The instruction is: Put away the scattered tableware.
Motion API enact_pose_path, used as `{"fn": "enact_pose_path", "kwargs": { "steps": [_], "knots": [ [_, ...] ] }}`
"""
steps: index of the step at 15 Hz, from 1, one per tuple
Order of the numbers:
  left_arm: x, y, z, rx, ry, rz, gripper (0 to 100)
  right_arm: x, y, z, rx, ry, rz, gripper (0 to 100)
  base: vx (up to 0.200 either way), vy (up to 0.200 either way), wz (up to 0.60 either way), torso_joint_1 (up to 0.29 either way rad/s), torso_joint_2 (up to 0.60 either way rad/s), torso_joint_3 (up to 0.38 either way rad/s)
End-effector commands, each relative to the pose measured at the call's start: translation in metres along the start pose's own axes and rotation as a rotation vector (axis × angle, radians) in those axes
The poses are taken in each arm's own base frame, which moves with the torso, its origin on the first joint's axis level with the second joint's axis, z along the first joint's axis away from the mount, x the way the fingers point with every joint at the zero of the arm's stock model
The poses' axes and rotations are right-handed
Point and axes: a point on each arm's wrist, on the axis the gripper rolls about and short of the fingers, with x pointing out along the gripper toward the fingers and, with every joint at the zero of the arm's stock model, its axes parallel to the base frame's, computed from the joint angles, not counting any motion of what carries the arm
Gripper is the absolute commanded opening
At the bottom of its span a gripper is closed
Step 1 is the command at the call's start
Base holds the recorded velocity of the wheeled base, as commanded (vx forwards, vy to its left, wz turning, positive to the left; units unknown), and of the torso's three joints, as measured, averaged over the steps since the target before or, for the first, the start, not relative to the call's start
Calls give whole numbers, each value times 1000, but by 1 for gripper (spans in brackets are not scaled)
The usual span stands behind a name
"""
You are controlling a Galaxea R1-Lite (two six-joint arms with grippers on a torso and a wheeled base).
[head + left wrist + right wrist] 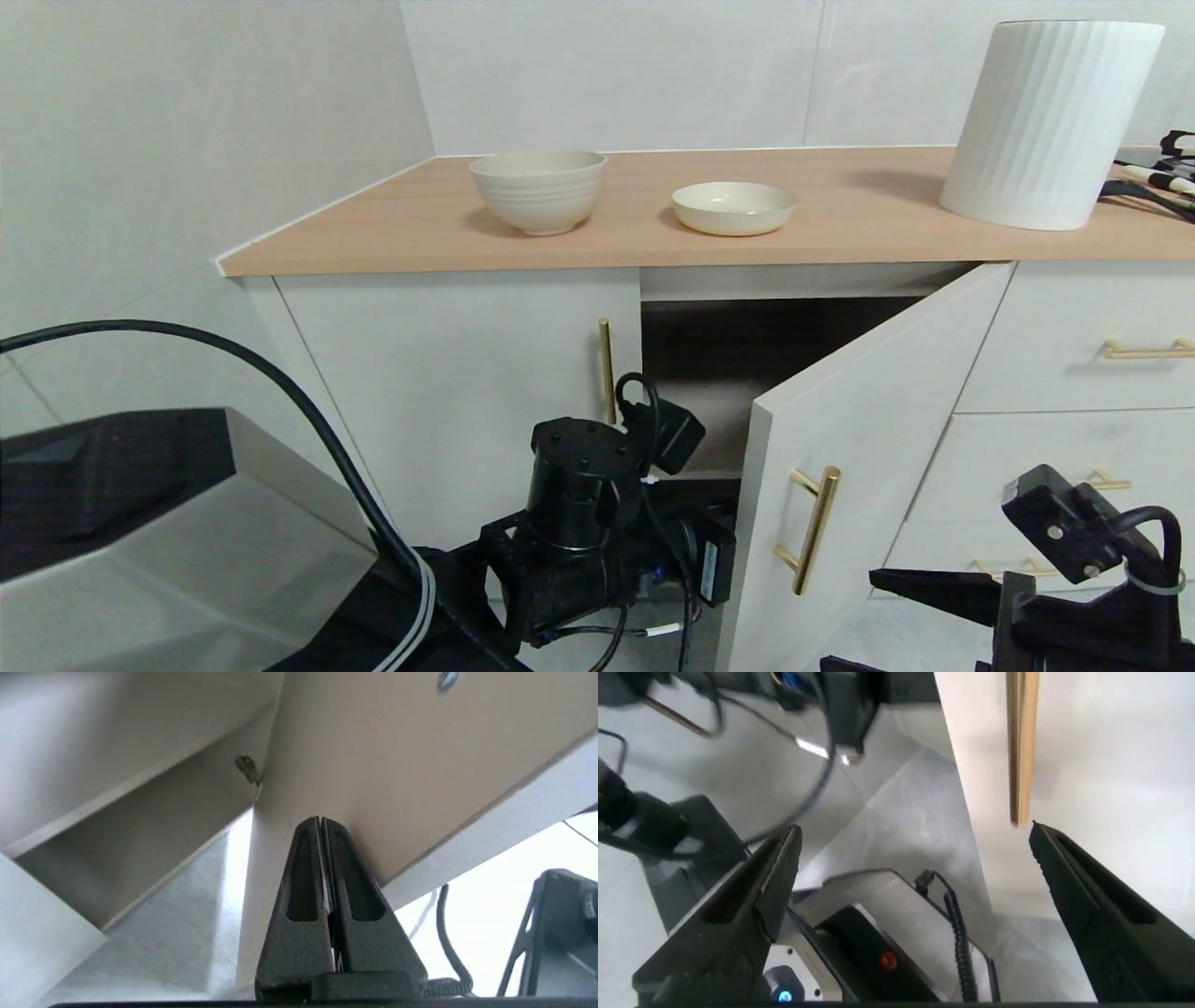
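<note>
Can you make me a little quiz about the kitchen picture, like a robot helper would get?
1. True or false: the cabinet door under the counter is shut.
2. Pick one: what stands on the counter, to the left of the small dish? A) a cup B) a bowl C) a fork
3. Fill the gap: the left gripper is shut, and the right gripper is ____.

Key: 1 false, the door stands open. 2 B. 3 open.
</note>
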Motion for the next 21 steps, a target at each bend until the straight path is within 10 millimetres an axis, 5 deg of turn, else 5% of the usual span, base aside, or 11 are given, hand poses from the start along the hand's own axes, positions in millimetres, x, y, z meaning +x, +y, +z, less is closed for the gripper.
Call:
{"fn": "enact_pose_path", "kwargs": {
  "steps": [1,11,15,21],
  "knots": [
    [2,1,-3,-2,8,6,0,-13,4,8,-14,-70,17,100,0,0,0,0,0,0],
    [27,-12,32,15,-51,17,0,-33,12,23,-35,-186,52,100,-40,0,0,1,1,1],
    [26,-17,33,19,-58,7,0,-37,13,25,-38,-206,57,100,0,0,0,0,0,0],
    [23,-56,21,42,-2,-61,0,-63,23,47,-60,-363,93,100,0,0,0,0,0,0]
  ]
}}
